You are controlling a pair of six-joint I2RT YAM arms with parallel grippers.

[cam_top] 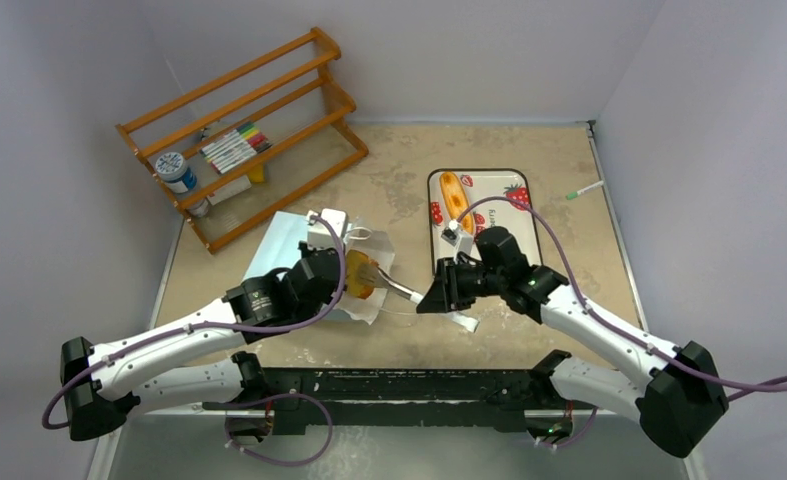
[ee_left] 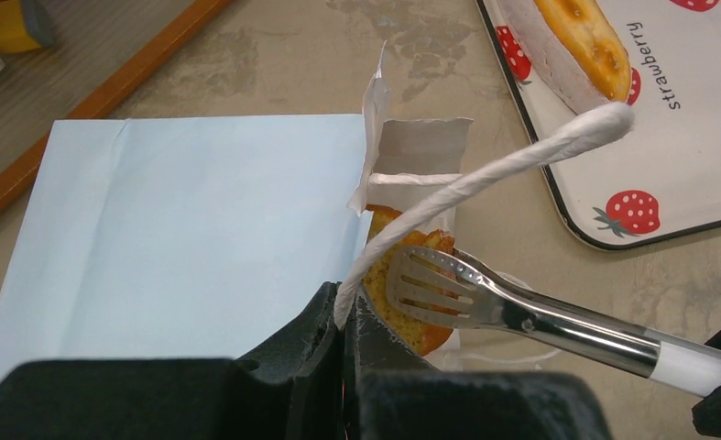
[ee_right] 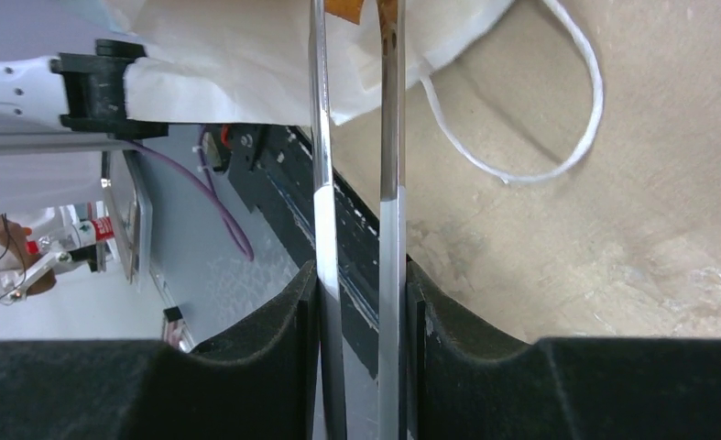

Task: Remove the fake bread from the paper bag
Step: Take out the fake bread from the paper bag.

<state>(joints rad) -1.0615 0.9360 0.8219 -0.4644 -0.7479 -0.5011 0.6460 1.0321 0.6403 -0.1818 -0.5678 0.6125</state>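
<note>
The move turns on one line. The bread piece [ee_left: 416, 332] sits in the mouth of the bag [cam_top: 284, 245], left of the right hand [ee_right: 361, 284]. The tongs [ee_left: 485, 307] bridge the gap, their long axis running left to right, so the way out looks like a straight pull rightward along that axis.

The bag is held up at a tilt by the left hand with its mouth facing right and slightly near. The piece is partly out of the white lining, and the slotted tong head presses on its top face. I cannot tell where the lower tong blade sits.

The right hand is clenched on the two tong arms, squeezing them on their white handle sections. That forearm reaches in from the near right and is the working arm. The left hand [ee_left: 345, 316] is pinched tight on the string handle [ee_left: 521, 156] at the mouth, with its arm stretched in from the near left.

The tray [cam_top: 499, 215] lies beyond the right hand and already carries a loaf [cam_top: 456, 195].
</note>
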